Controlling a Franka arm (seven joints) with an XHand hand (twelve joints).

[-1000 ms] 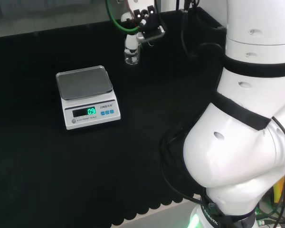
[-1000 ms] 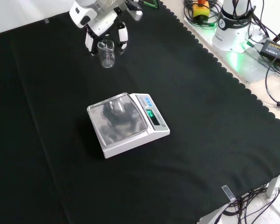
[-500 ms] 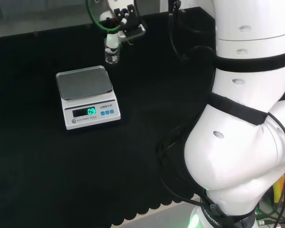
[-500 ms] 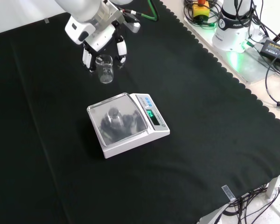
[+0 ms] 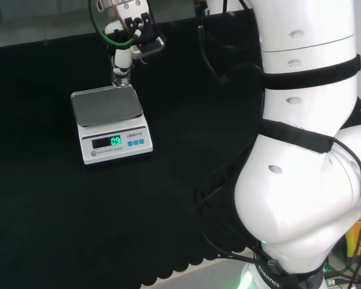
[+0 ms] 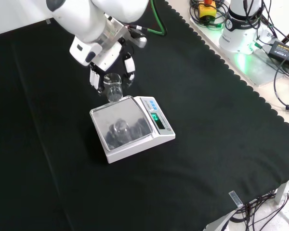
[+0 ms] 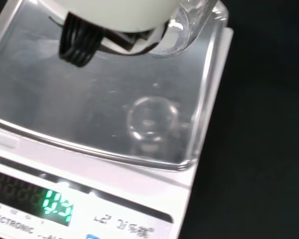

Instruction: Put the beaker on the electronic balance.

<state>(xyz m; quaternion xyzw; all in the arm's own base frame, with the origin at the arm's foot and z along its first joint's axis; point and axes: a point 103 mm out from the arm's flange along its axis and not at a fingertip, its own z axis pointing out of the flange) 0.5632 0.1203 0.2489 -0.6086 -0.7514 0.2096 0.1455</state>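
The beaker (image 6: 113, 87) is a small clear vessel, upright, pinched between the curled fingers of the hand (image 6: 108, 67) and carried in the air. In the front view it hangs at the far edge of the electronic balance (image 6: 131, 127), over the rim of the steel pan (image 5: 105, 105) (its reflection shows on the metal). Only 1 beaker is visible. Judging from here, letting go this near the rim could leave its base half off the pan, so it tips onto the black cloth (image 6: 221, 144).
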